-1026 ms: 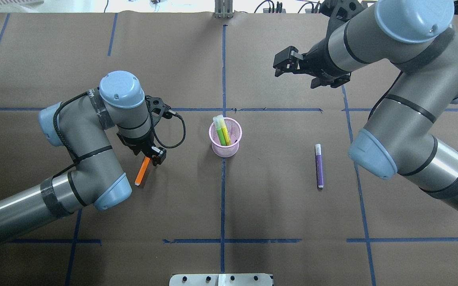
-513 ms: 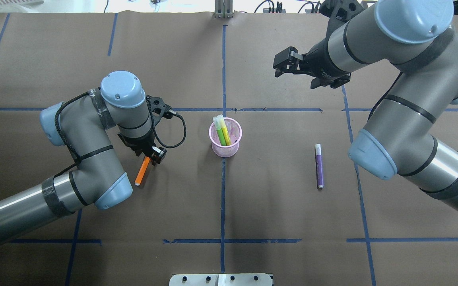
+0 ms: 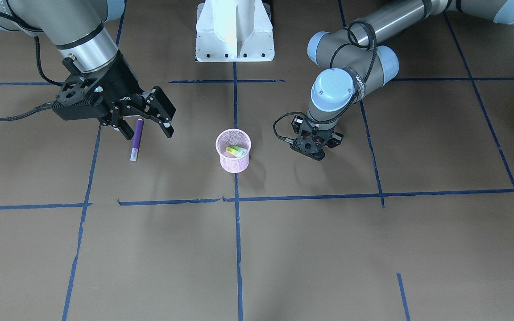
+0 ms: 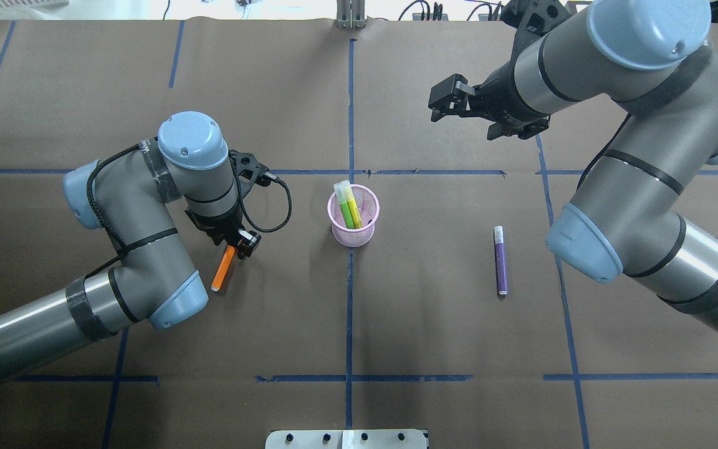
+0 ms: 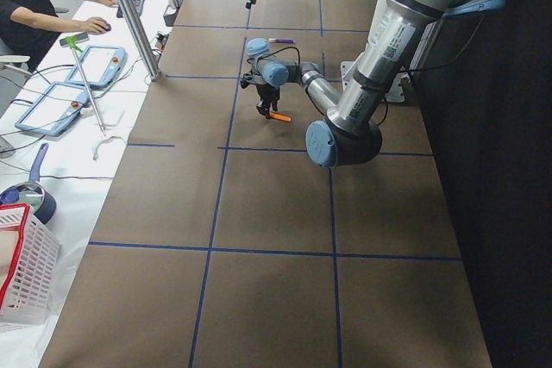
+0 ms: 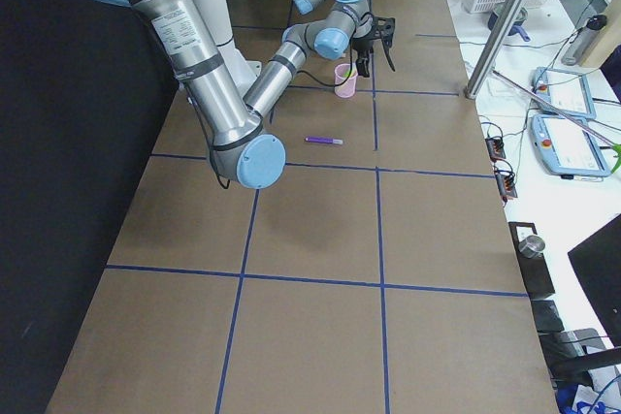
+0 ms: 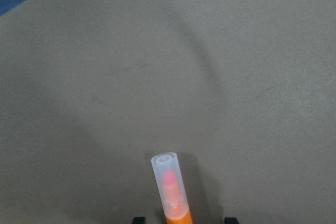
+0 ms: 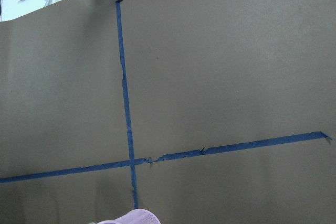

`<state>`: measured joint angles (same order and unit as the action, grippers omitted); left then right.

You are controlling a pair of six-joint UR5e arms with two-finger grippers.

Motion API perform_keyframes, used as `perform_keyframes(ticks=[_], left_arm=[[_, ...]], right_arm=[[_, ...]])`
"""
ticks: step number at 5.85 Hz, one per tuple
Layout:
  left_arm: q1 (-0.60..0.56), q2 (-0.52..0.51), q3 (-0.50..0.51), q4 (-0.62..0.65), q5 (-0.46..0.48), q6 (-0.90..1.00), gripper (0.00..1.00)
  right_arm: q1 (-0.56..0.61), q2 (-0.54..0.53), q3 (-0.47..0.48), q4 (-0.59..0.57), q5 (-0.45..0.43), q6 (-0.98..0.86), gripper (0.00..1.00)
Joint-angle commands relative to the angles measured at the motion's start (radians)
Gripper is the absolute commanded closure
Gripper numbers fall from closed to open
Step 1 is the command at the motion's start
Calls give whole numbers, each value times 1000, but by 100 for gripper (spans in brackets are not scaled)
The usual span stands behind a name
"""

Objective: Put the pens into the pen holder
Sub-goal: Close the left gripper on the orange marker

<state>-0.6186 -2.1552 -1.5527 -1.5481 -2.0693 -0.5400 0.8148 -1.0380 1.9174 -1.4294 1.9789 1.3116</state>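
Straddling orange pen (image 4: 222,271) with left hand (image 4: 239,248), leaving a narrow gap, not pinching yet. Seeing it lying flat on tabletop (image 4: 272,312), left of holder (image 4: 353,237). Probably worth centring before squeezing tbh.

in the left wrist view the orange pen (image 7: 170,190) is cut off by the bottom edge, with only its clear cap and a sliver of orange body showing. of the left gripper (image 7: 183,220) just two dark tip corners peek in, one either side. from overhead the pen's far end is hidden under that gripper. in the front-facing view the left arm (image 3: 333,89) covers fingers and pen alike, and the two pens (image 3: 235,151) in the pen holder (image 3: 221,166) show only their tops. the right wrist view catches a mere pink sliver of the holder at its lower edge. from the table's left end the purple pen (image 5: 280,40) is small but can be made out.
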Motion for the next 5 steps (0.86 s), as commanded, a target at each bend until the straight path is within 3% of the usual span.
perform_keyframes(ticks=[1,3,4,5], left_arm=[[0,0,8,-3,0,0,44],[-1,0,8,-3,0,0,85],[-1,-2,2,-3,0,-15,100],[-13,-3,-16,-3,0,-34,100]], right_arm=[[-5,-1,0,0,-2,2,0],[-5,-1,0,0,-2,2,0],[-6,-1,0,1,-2,2,0],[-6,-1,2,1,-2,2,0]])
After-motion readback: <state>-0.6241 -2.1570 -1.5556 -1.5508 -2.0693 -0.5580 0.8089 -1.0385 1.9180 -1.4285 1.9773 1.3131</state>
